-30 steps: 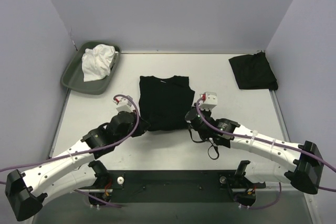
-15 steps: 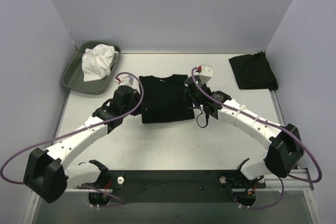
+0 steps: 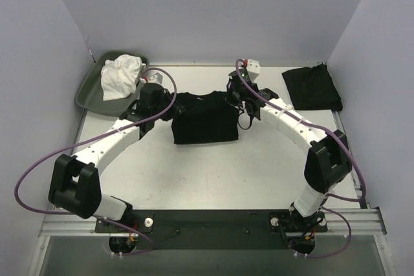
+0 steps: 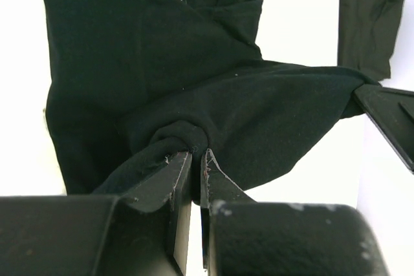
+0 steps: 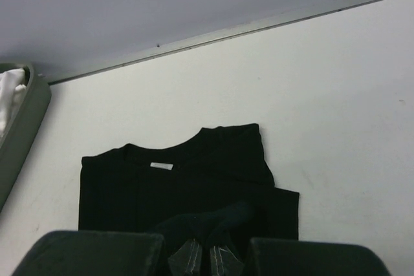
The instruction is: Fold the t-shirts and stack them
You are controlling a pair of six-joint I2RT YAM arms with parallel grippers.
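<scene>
1. Tabletop (image 3: 194,172): plain white and flat, with a dark metal rail (image 3: 207,221) along its near edge where both arms are bolted.
2. Pale lilac walls (image 3: 207,11) close it in at the back and on both sides.
3. A grey-green tray (image 3: 86,95) sits in the far left corner and holds a crumpled white cloth (image 3: 121,75).
4. A black t-shirt (image 3: 204,124) lies in the middle of the tabletop, collar toward the back wall, its lower part lifted and drawn up over the body.
5. The left tool (image 4: 196,156) is pressed together on a bunched fold of that t-shirt at its left side.
6. The right tool (image 5: 207,255) shows only its tips at the bottom of its own camera. It seems to be pinching a raised bunch of the same t-shirt at the right side.
7. A folded black shirt (image 3: 312,88) lies flat near the far right corner, well apart from the one in the tools.
</scene>
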